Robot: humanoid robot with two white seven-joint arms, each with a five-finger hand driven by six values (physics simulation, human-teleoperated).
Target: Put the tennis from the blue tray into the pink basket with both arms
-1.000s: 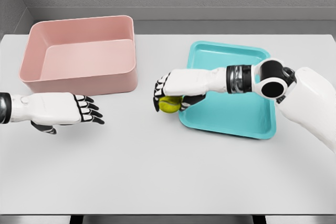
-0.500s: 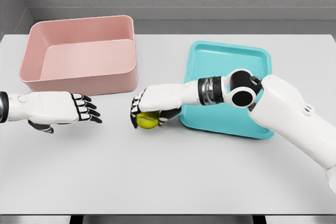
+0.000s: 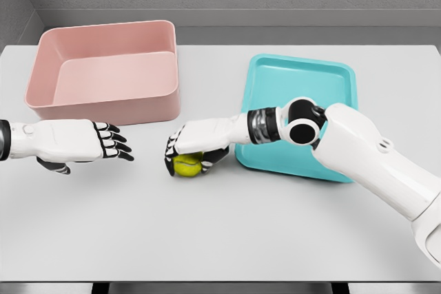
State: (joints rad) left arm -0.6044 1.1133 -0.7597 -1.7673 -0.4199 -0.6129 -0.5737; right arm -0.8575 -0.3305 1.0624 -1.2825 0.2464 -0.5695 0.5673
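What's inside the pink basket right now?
Nothing visible: the pink basket shows a bare floor, though its near wall hides the front strip. The tennis ball is outside it, held over the table by the right hand.

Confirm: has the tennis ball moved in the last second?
Yes. The tennis ball, held in the right hand, moved left, off the blue tray, toward the left hand.

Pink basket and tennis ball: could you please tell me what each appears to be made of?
The pink basket looks like matte moulded plastic: smooth walls, rounded corners, uniform colour. The tennis ball, held by the right hand, looks yellow-green and dull, probably felt, though the render shows no fuzz.
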